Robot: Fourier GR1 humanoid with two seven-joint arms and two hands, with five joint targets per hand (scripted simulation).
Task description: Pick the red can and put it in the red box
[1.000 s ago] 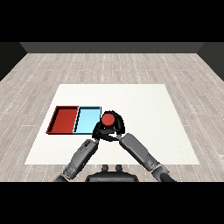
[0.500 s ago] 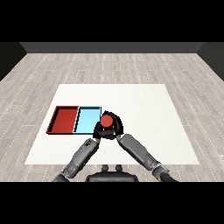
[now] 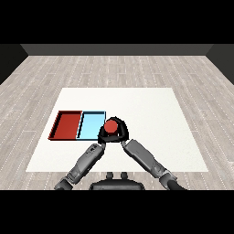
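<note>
The right hand [image 3: 121, 131] has its fingers curled round the red can [image 3: 110, 126], just beside the light blue tray [image 3: 91, 124] (the red tray [image 3: 67, 125] lies beyond it) on the white counter [image 3: 151, 114]. The left hand [image 3: 102, 137] is mostly hidden; its fingers I cannot tell.

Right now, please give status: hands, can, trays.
Right hand curled round red can. Left hand beside it, fingers unclear. Can beside light blue tray, outside red tray.

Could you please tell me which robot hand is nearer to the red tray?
Left. The left robot hand sits just right of the light blue tray, which adjoins the red tray; the right robot hand, curled round the red can, is farther right.
</note>
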